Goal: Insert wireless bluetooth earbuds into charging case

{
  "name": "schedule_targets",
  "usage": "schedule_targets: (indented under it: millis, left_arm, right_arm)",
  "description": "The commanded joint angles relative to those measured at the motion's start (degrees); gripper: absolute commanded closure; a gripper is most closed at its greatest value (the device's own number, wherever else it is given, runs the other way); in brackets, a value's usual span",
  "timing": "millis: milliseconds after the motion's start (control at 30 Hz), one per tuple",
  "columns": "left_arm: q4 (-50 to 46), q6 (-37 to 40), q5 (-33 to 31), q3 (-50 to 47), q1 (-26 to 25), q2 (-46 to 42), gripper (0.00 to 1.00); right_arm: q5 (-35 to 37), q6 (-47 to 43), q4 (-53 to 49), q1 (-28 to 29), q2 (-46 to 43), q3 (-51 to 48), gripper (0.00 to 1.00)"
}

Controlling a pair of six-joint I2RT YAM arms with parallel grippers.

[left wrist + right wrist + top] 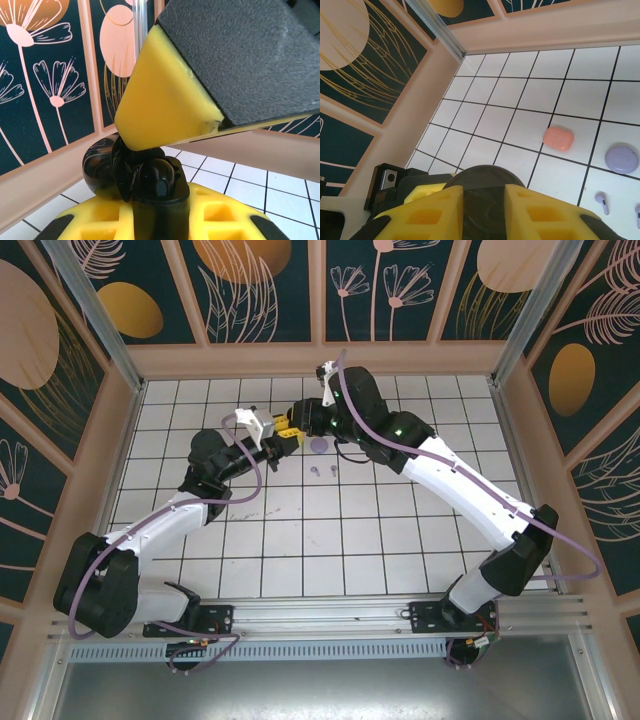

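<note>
Above the tiles, my left gripper (pixel 276 447) is shut on the open black charging case (pixel 159 212). In the left wrist view a black earbud (pixel 161 181) sits in the top of the case, with the glossy lid (pixel 100 165) hinged back to the left. My right gripper (pixel 293 430) meets it from the other side, and its yellow fingers (pixel 427 215) are part open around the black case (pixel 485 200). One right finger (pixel 165 95) hangs just over the earbud. The lavender case (pixel 318 445) and two lavender earbuds (pixel 314 473) lie on the tiles. The salmon case (pixel 558 138) lies shut.
The white tiled floor (pixel 330 530) is ringed by a low peach wall (pixel 320 362) with painted panels behind. In the right wrist view the lavender case (pixel 621 158) and one lavender earbud (pixel 601 202) lie right of my fingers.
</note>
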Motion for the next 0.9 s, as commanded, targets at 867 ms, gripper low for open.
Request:
schedule_targets:
  millis: [867]
  left_arm:
    - [5.05, 0.84, 4.30, -2.04, -0.72, 0.06, 1.00]
  right_arm:
    - [-1.35, 3.43, 5.00, -2.32, -4.45, -9.08, 0.78]
